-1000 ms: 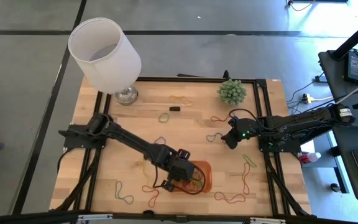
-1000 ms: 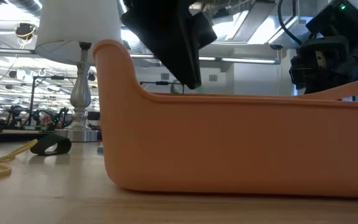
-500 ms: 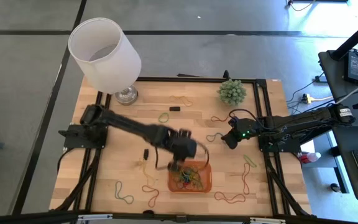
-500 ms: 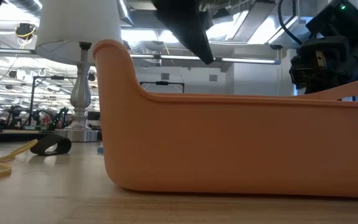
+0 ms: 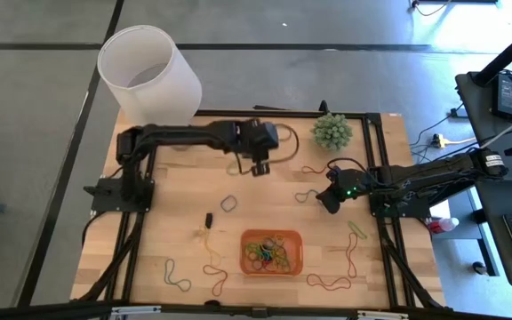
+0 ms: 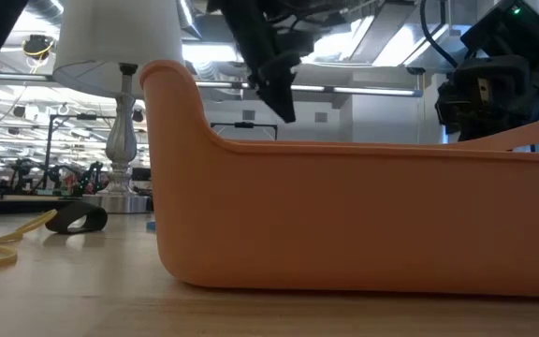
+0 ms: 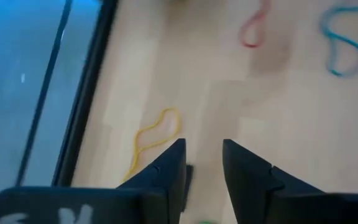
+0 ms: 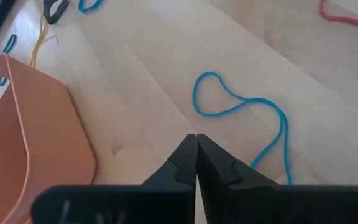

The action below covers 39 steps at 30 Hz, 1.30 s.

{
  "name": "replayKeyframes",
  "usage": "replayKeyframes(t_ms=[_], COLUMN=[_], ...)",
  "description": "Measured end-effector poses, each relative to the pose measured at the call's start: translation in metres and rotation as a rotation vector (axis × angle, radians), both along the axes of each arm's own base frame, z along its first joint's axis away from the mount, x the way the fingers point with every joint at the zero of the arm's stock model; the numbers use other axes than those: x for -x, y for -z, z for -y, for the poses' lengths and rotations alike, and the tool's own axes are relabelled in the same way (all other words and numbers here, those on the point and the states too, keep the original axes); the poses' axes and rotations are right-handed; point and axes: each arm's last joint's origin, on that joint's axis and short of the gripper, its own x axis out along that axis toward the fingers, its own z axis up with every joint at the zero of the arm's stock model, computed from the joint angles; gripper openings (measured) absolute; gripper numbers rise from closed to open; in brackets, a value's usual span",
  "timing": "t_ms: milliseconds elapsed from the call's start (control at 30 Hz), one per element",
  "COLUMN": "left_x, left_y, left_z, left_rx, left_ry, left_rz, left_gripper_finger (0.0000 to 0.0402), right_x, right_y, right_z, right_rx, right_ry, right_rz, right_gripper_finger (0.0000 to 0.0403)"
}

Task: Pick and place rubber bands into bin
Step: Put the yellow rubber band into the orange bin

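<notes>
A small orange bin (image 5: 272, 252) was seen at the near side of the table (image 5: 149, 240), a bit right of the middle, and a pile of rubber bands (image 5: 269, 252) was already lying in it. More bands were left on the wood: a red one (image 5: 328, 283) just right of the bin, a green one (image 5: 178, 275) and another red one (image 5: 217, 279) to its left. Farther back, a blue band (image 8: 244, 109) was seen just in front of the right gripper (image 8: 196, 144), whose fingers were pressed together with nothing between them. At the far side, near the lamp (image 5: 149, 76) and the little plant (image 5: 332, 131), the left gripper (image 7: 202, 163) was held over the wood with its fingers apart and empty, and a yellow band (image 7: 151, 137) was lying just ahead of it.

The bands were judged to be very light, soft and floppy, so they could be bent or stretched with no harm. It was thought best for one thin side of a loop to be pinched flat against the wood, since a thin strand could be missed or could slip out
</notes>
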Motion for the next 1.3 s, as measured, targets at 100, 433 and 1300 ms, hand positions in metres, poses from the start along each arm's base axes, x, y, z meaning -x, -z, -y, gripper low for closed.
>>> replayKeyframes(t_ms=[100,433,1300], left_x=[0.004,0.04,0.06], left_y=[0.0,0.012,0.099], left_z=[-0.017,-0.095,-0.159], left_rx=[0.041,0.216,0.152], left_ry=[-0.11,-0.21,0.388], left_rz=[0.027,-0.059,-0.366], left_gripper_finger=[0.0108,0.0179,0.0214], right_x=[0.0,0.0,0.0], right_y=[0.0,0.0,-0.002], right_z=[0.0,0.003,0.008], right_rx=[0.0,-0.015,-0.062], right_ry=[0.001,0.179,0.45], right_rz=[0.0,0.013,0.073], right_gripper_finger=[0.0012,0.0012,0.0012])
